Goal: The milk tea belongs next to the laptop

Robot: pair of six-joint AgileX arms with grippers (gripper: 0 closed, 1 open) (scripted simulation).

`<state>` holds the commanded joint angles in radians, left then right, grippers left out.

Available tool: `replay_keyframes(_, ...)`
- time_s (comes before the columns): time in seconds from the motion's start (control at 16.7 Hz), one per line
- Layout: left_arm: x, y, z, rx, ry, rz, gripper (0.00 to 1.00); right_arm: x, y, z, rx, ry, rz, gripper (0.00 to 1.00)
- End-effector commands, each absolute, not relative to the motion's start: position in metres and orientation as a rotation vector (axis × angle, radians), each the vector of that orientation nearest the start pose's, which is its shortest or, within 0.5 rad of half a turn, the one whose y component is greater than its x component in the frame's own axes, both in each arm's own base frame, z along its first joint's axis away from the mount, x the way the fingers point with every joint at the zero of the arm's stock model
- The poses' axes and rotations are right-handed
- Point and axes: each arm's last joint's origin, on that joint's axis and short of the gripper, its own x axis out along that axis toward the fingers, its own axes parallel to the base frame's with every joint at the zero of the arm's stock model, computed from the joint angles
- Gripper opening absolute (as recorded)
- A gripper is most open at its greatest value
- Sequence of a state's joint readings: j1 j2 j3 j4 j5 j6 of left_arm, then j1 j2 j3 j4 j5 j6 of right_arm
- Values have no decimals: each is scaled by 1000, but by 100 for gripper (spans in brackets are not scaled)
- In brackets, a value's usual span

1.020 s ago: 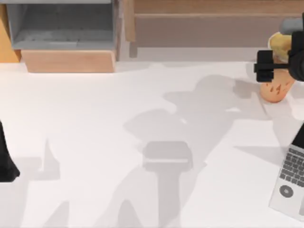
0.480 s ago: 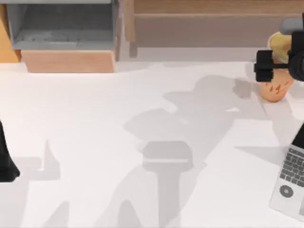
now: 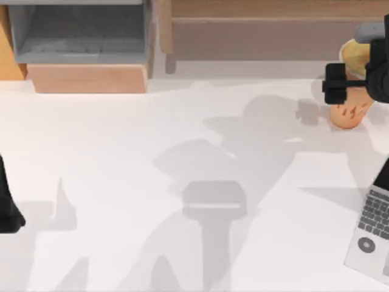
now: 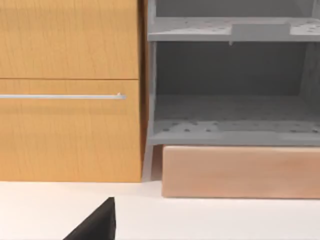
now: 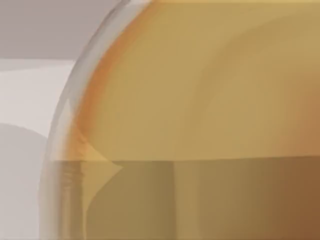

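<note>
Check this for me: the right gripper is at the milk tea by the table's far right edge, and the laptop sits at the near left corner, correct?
Not quite. The right gripper is at the milk tea by the far right edge, but the laptop sits at the near right corner, not the left, as the top view shows.

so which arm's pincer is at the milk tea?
The right pincer, at the top view's right edge, against the milk tea. The left arm sits parked at the left edge, far off.

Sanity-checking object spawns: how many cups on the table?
1. The milk tea stands at the table's far right, with the right gripper at it, beyond the laptop. Others may lie outside the view.
</note>
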<state>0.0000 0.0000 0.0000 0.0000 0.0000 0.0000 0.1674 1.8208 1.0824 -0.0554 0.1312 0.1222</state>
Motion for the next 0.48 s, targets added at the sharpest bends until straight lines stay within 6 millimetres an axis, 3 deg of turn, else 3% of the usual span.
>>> replay_keyframes(0.24,106,-1,160,0,0,0,100,378,79,178,-36,727,49,0)
replay_keyframes(0.48,106,-1,160,0,0,0,100,377,72,180,-23,731,27,0)
